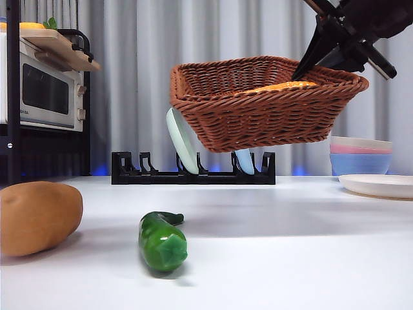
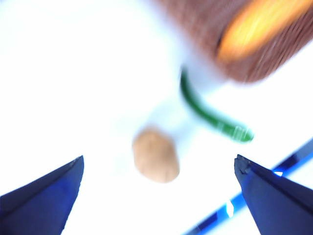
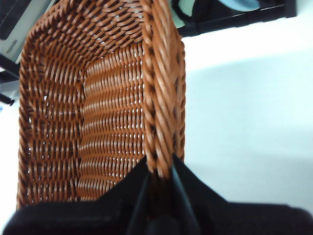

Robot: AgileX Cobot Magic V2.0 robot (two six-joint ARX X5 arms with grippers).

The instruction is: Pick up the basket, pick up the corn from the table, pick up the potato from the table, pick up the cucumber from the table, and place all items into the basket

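A: Okay, quick pass. Where's the basket [image 1: 258, 106]?

B: Up in the air, clear of the worktop [image 1: 271, 258], tilted. The right pincer [image 1: 308, 61] comes in from the top right corner of the front view and clamps the braided rim, one jaw inside the wall, one outside. The right wrist view confirms it: the right pincer [image 3: 159, 171] is pinched tight on the rim of the basket [image 3: 93, 122].

A: Corn?

B: Corn [image 1: 279, 86] lies inside the basket, only its orange top shows over the rim. In the left wrist view it's an orange blur [image 2: 259, 24] in the brown basket [image 2: 205, 29].

A: Left side?

B: Left pincer [image 2: 159, 188] is spread wide with nothing between the jaws, hanging high above the worktop. Picture is blurry. Under it sit the potato [image 2: 156, 155] and the cucumber [image 2: 210, 115], apart from each other.

A: And from the front?

B: Potato [image 1: 37, 216] rests on the worktop at the left edge. Cucumber [image 1: 161, 240] lies just beside it, toward the middle, cut end toward the camera. Both are nearer than the basket.

A: Background?

B: Black dish rack [image 1: 193, 171] with plates behind the basket, stacked bowls [image 1: 360, 155] and a plate [image 1: 379, 186] at right, microwave [image 1: 42, 90] at left.
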